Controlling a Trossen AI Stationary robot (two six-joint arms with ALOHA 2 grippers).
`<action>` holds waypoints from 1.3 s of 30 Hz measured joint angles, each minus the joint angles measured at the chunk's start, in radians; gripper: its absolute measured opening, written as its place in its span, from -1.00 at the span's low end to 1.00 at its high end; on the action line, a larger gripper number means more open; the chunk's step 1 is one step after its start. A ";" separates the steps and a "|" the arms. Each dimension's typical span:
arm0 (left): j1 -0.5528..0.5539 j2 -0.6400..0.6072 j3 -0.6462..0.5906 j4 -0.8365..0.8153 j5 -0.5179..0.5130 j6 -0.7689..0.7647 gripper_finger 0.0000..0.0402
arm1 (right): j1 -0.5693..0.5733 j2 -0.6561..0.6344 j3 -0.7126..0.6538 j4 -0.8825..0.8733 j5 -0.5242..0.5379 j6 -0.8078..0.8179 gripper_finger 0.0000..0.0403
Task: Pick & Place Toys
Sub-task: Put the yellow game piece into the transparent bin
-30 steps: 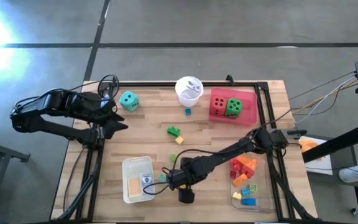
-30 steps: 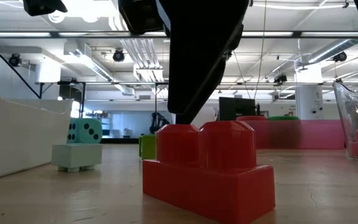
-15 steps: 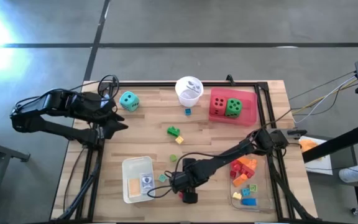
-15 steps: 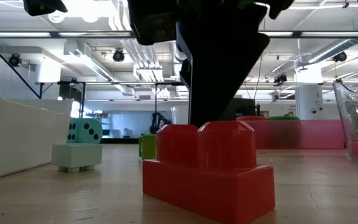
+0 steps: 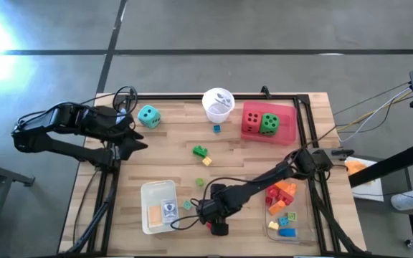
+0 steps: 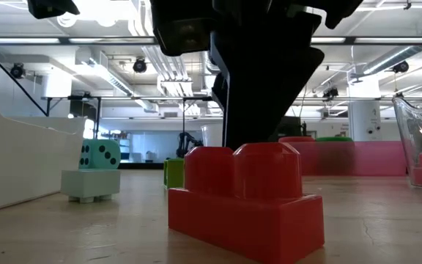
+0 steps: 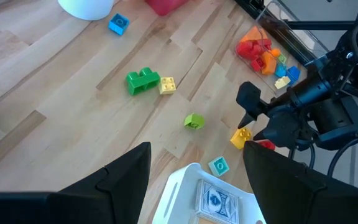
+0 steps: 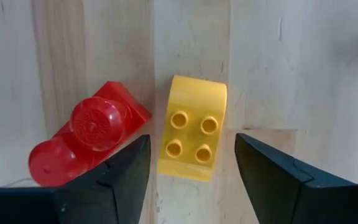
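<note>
The right gripper (image 8: 191, 168) is low over the near middle of the wooden table (image 5: 171, 143), its two dark fingers (image 8: 114, 180) parted with one on each side of a yellow brick (image 8: 192, 127). The fingers stand just beside the brick's sides with a narrow gap showing, so the jaws are open around it and no grip is visible. A red brick (image 8: 82, 134) lies just beside the yellow one, on the outer side of one finger; in the low view this red brick (image 6: 244, 198) sits on the table directly beneath the dark gripper.

The left gripper (image 5: 136, 136) waits at the far left of the table, jaws parted and empty, near a teal die (image 5: 148, 115).

Farther off, a green brick (image 5: 200, 151) lies mid-table. A red die (image 5: 252, 120) and a green die (image 5: 269, 123) sit in a pink tray (image 5: 287, 132) at the far right. More bricks fill a clear tray (image 5: 301, 222) at the near right. A white tray (image 5: 149, 192) at the near left holds cards (image 5: 169, 208).
</note>
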 joint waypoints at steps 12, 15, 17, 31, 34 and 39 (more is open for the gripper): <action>0.000 0.000 0.000 0.000 0.000 0.000 0.30 | 0.004 0.000 -0.046 0.056 0.000 0.000 0.11; 0.000 0.000 0.000 -0.001 0.000 0.000 0.30 | 0.004 0.000 -0.055 0.057 0.002 -0.001 0.11; 0.000 0.000 0.000 -0.001 0.000 0.000 0.30 | 0.004 0.000 -0.057 0.056 0.019 -0.004 0.11; 0.000 0.000 0.000 -0.014 0.000 0.000 0.30 | 0.005 0.000 -0.084 0.059 0.053 -0.008 0.11; 0.000 0.000 0.000 -0.014 0.000 0.000 0.30 | 0.005 0.000 -0.085 0.060 0.053 -0.008 0.11; 0.000 0.000 0.000 -0.014 0.000 -0.001 0.30 | 0.005 0.000 -0.085 0.060 0.053 -0.007 -0.09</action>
